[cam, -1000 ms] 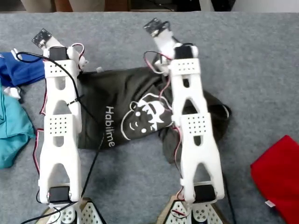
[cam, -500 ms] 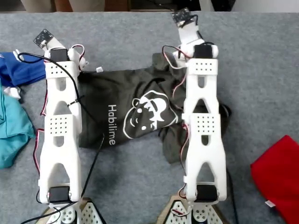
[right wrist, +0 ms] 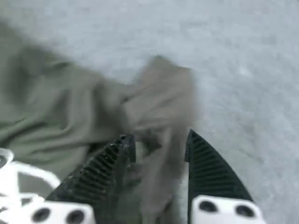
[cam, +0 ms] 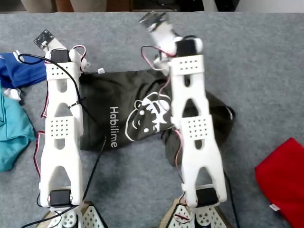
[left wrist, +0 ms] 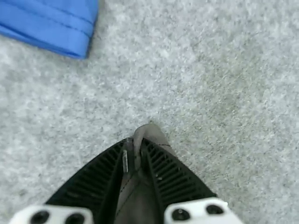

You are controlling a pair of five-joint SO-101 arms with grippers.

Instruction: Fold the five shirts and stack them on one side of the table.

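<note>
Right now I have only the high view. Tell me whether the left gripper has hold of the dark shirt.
Observer: Yes. In the left wrist view the left gripper is shut on a fold of the dark shirt.
Operator: Report what lies beyond it.
Observer: Bare table, with an edge of the blue shirt farther off, apart from the gripper.
Operator: Now check the right one.
Observer: The right wrist view shows dark shirt cloth bunched at the right gripper. It is not clamped.
</note>
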